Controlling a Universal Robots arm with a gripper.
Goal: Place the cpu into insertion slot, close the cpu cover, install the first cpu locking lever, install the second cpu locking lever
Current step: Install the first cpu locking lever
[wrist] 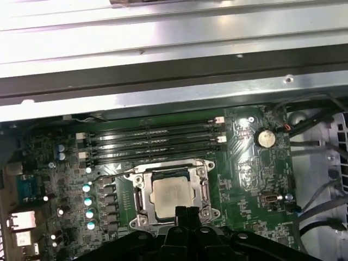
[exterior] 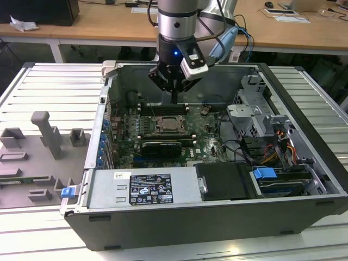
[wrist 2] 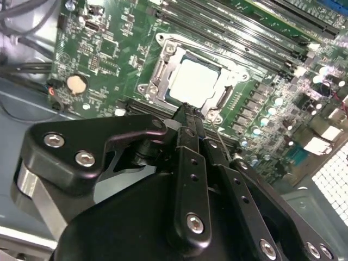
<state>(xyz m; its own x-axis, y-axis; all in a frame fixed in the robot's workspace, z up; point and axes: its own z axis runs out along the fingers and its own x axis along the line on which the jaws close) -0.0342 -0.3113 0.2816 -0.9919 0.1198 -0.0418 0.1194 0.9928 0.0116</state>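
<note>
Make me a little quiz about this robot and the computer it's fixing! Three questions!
1. True or false: the chip already lies inside the metal frame.
2. What hangs over the board, close to the chip?
A) the robot's gripper
B) a person's hand
C) a screwdriver
3. Fill in: the board's colour is ____.

Key: 1 true; 2 A; 3 green.
</note>
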